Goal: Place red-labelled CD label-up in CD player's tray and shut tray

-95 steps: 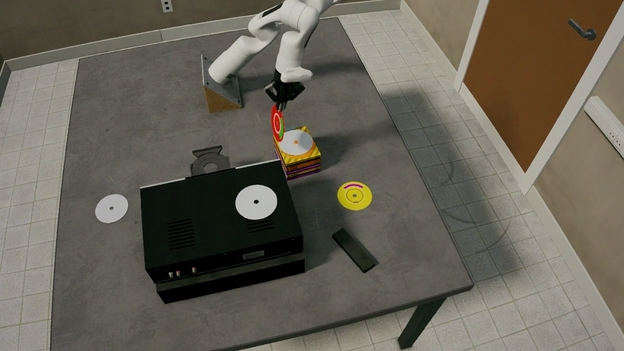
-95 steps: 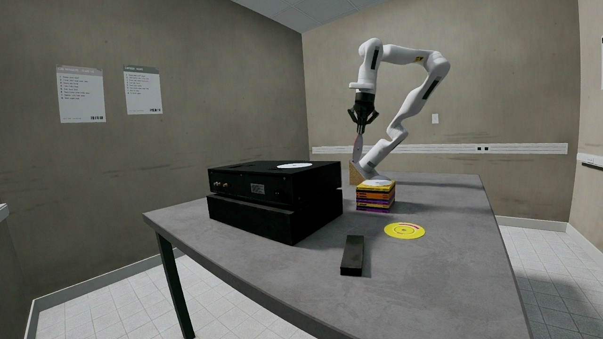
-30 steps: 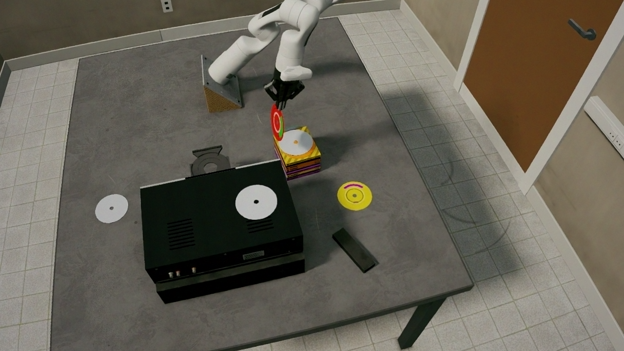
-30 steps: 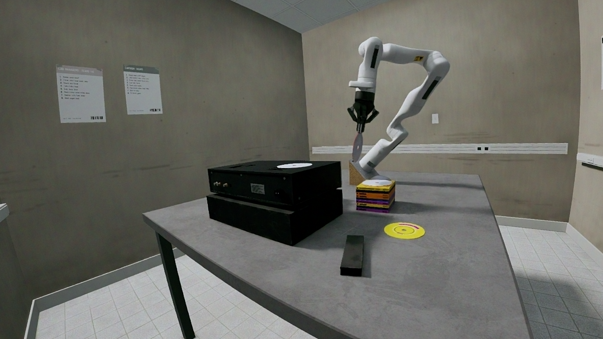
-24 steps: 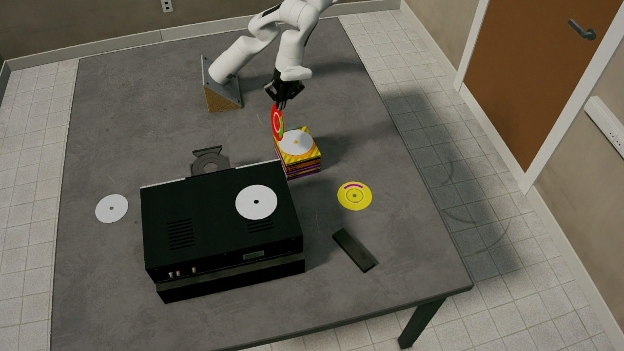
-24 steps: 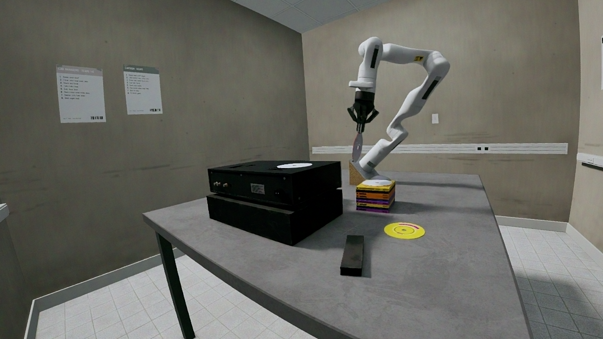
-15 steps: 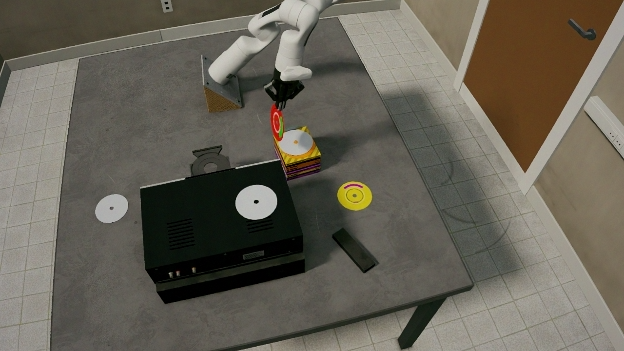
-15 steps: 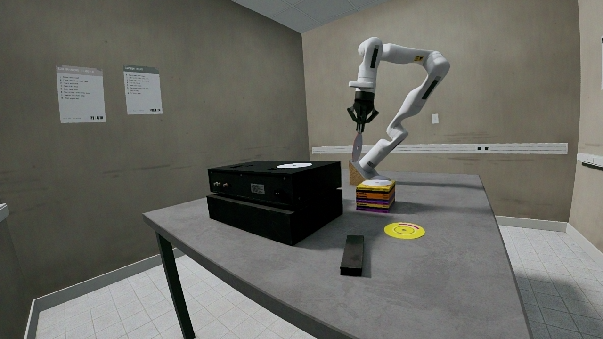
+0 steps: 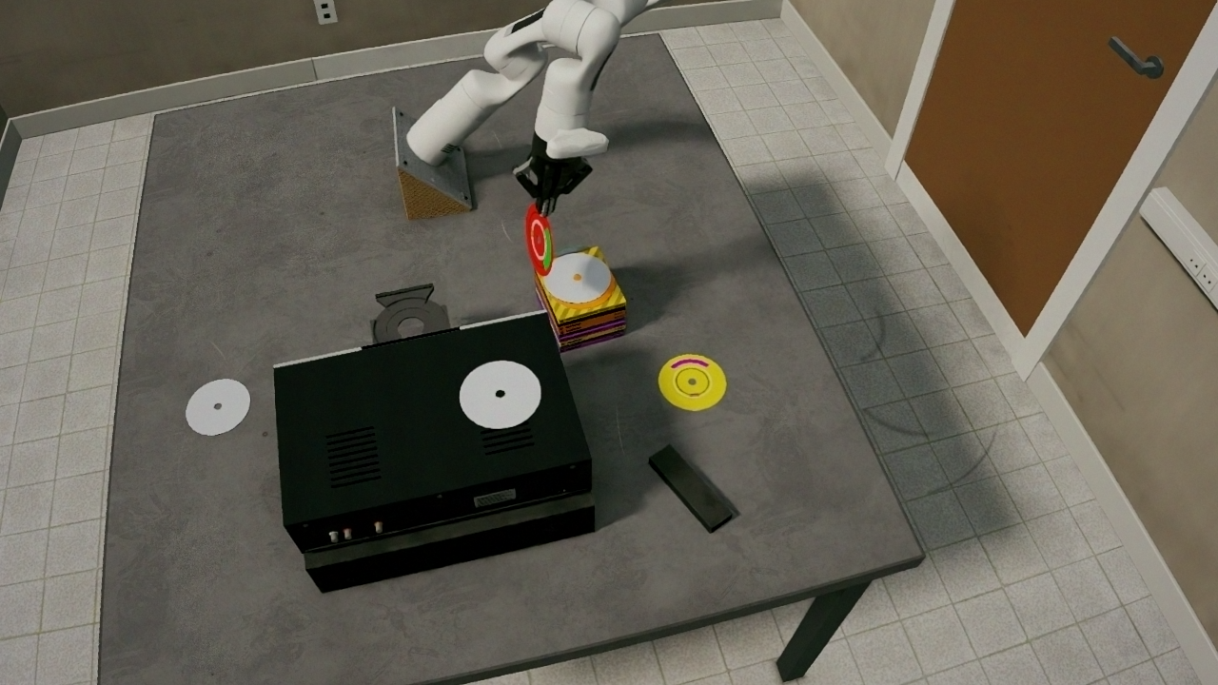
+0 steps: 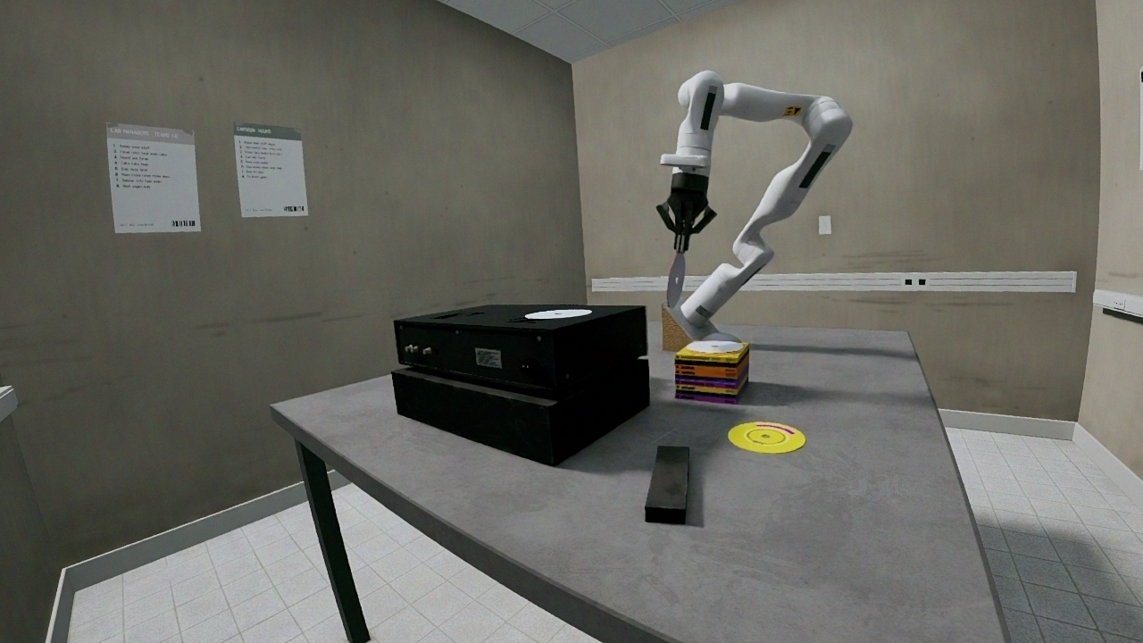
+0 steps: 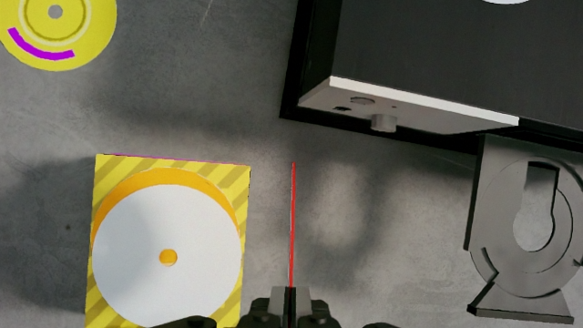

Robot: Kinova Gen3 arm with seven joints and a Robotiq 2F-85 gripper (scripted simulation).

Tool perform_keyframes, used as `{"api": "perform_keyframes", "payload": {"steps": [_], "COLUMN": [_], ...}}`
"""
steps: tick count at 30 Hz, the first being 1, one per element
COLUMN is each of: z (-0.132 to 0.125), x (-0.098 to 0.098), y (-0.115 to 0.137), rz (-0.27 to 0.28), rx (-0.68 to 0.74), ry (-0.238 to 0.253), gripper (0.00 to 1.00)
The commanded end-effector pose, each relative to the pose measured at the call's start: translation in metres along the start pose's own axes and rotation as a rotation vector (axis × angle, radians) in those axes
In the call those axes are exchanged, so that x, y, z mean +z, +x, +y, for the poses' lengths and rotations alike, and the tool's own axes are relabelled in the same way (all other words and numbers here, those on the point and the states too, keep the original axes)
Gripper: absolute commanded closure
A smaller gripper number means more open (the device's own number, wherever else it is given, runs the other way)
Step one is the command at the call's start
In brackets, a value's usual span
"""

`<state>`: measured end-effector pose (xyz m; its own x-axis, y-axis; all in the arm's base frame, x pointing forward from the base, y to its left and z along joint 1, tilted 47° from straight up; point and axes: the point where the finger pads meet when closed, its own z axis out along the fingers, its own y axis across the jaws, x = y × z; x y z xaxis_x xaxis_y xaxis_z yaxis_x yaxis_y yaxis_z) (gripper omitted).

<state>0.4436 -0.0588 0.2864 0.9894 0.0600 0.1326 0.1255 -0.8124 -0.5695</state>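
A black bar (image 10: pixel 666 482) lies nearest the front edge of the table (image 10: pixel 838 559), in front of the player (image 9: pixel 425 425) and off to its side. Beyond it a yellow disc (image 10: pixel 765 436) lies flat on the table, on the same side of the player. The player is a black box on a black base, and a white disc (image 9: pixel 500 393) rests on its lid. Just beside the player's far corner stands a stack of cases (image 10: pixel 711 374) with another white disc (image 9: pixel 579 277) on top. A third white disc (image 9: pixel 218 406) lies on the table on the player's other side. That makes three white discs, one yellow and one red.

Behind the player its tray (image 11: pixel 524 237) sticks out, open, with the round recess bare. The gripper (image 9: pixel 544 200) hangs above the table between the stack and the tray, its fingers pressed together on the top edge of the red disc (image 9: pixel 538 240). The disc hangs upright, well above the table; from the wrist it shows only as a thin red line (image 11: pixel 292 223). The stack stands just beside it, the tray further along the player's back. Farthest off is the arm's base (image 9: pixel 438 174)
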Motion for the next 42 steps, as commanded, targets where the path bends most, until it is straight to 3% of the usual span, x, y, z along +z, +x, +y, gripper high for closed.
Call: {"api": "perform_keyframes", "payload": {"steps": [1,42], "z": [0.001,0.028], "x": [-0.001,0.005], "y": [0.000,0.000], "rz": [0.003,0.050], "rx": [-0.005,-0.238], "ry": [-0.001,-0.001], "gripper": [0.89,0.89]}}
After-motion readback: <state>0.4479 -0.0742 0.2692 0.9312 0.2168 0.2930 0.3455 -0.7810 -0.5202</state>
